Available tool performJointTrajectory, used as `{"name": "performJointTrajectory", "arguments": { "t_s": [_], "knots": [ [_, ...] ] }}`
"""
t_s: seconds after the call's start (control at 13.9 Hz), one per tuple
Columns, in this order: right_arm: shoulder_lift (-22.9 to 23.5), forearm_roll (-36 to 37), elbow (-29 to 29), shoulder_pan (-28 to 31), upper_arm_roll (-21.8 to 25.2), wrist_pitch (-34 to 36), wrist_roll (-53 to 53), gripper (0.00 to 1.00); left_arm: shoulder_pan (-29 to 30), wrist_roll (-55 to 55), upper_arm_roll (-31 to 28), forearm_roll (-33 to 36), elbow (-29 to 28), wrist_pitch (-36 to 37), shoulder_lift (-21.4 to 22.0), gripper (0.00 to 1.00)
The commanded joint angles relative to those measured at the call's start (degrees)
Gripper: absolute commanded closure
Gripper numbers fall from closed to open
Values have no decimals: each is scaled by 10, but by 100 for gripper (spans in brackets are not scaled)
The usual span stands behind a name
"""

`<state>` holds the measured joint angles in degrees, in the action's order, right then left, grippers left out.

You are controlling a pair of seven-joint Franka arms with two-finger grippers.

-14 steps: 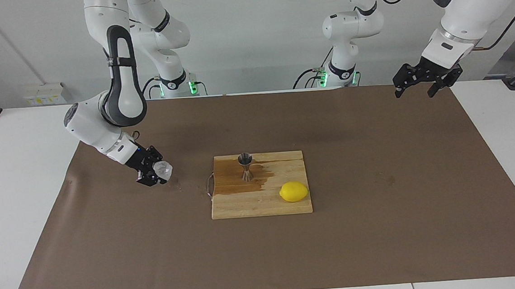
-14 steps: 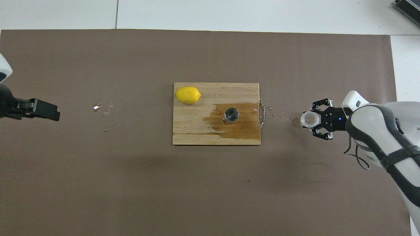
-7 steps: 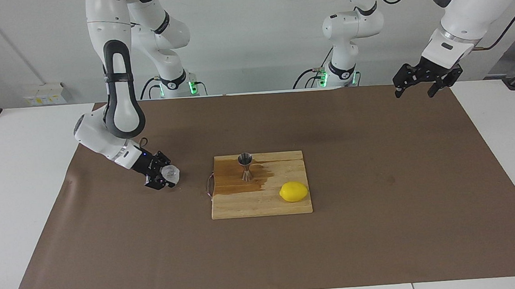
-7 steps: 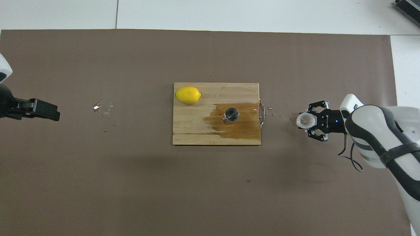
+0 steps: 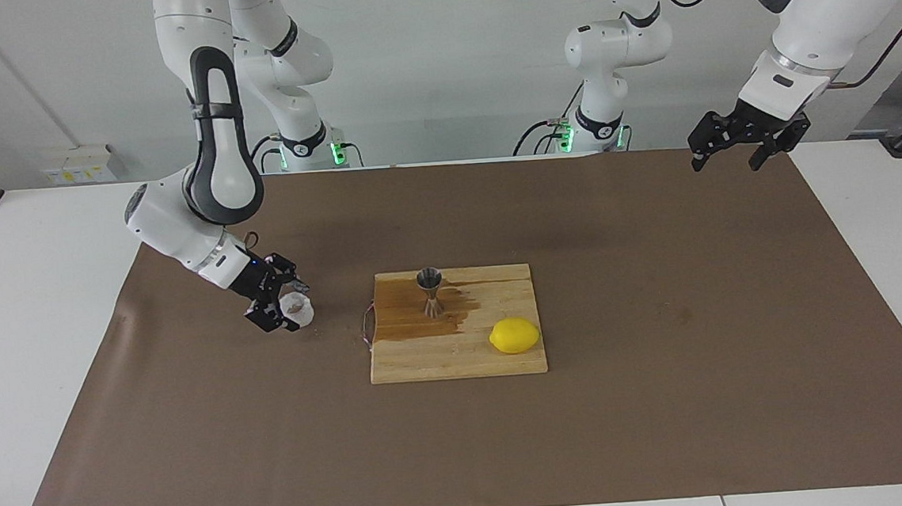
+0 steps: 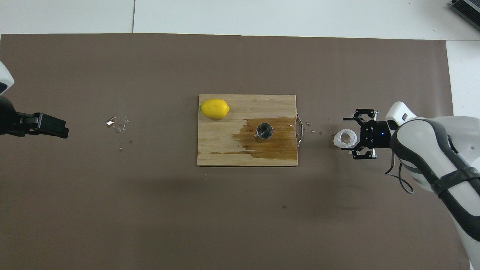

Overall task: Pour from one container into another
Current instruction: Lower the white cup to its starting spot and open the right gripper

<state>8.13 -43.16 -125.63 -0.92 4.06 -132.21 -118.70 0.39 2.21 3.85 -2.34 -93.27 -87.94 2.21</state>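
Observation:
The small translucent white cup [image 5: 297, 309] [image 6: 345, 138] rests on the brown mat toward the right arm's end, beside the board. My right gripper [image 5: 293, 305] [image 6: 351, 137] is low at the cup, open, with a finger spread to each side of it. The steel jigger [image 5: 430, 290] [image 6: 264, 132] stands upright on the wooden cutting board [image 5: 458, 360] [image 6: 221, 148], in a dark wet patch. My left gripper [image 5: 729, 159] [image 6: 52, 126] waits open, raised over the mat's edge at the left arm's end.
A yellow lemon [image 5: 515, 335] [image 6: 215, 108] lies on the board's corner farther from the robots, toward the left arm's end. Water droplets [image 6: 118, 123] spot the mat toward the left arm's end, and more droplets [image 6: 318, 131] lie between board and cup.
My right gripper has opened and let go of the cup, which now sits on the mat; the wrist also turned and rose slightly. The left arm has not moved.

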Motion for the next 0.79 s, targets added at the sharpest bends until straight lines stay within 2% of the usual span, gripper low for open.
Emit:
{"name": "performJointTrajectory", "arguments": {
  "t_s": [0.0,0.43,0.72],
  "knots": [
    [-50,99,-9,-8,-3,26,170,0,1,1,0,10,-1,8,7,0],
    [-83,358,-8,-52,-3,48,633,0,1,1,0,10,-1,8,7,0],
    [-87,460,8,-66,-5,115,941,0,1,1,0,10,-1,8,7,0]
  ]
}}
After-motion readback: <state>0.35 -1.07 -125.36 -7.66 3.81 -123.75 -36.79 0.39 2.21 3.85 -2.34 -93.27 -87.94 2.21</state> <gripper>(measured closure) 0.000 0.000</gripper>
